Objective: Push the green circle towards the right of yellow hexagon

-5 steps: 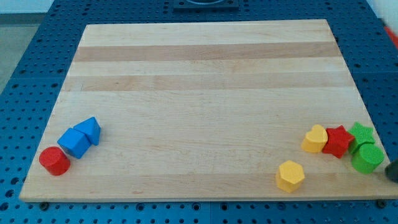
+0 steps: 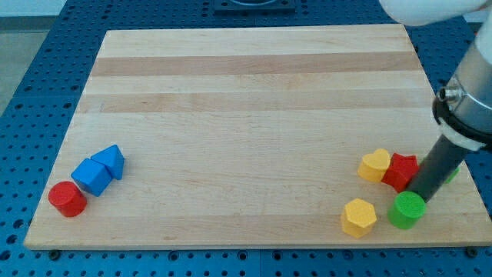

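The green circle (image 2: 407, 209) lies near the board's bottom right, just right of the yellow hexagon (image 2: 359, 217), with a small gap between them. My tip (image 2: 421, 197) touches the green circle's upper right side. The dark rod rises from there toward the view's upper right. A red star (image 2: 400, 170) and a yellow heart-shaped block (image 2: 375, 165) sit just above, touching each other. A green star (image 2: 453, 171) is mostly hidden behind the rod.
A blue cube (image 2: 92, 177) and a blue triangular block (image 2: 111, 161) touch each other at the bottom left, with a red cylinder (image 2: 67, 199) below them. The wooden board (image 2: 254, 100) rests on a blue perforated table.
The arm has come into view from the right. The green circle has moved left and down toward the yellow hexagon. The red star and yellow heart have shifted left.
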You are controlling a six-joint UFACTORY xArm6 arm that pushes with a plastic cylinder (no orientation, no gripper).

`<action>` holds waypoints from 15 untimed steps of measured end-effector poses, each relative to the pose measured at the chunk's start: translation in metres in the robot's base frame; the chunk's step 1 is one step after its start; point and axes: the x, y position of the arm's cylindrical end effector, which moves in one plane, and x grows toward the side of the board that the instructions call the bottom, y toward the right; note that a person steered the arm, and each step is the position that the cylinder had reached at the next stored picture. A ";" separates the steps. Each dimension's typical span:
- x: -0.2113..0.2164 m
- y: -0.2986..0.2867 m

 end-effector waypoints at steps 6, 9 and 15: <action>-0.106 -0.130; -0.072 -0.120; -0.013 -0.076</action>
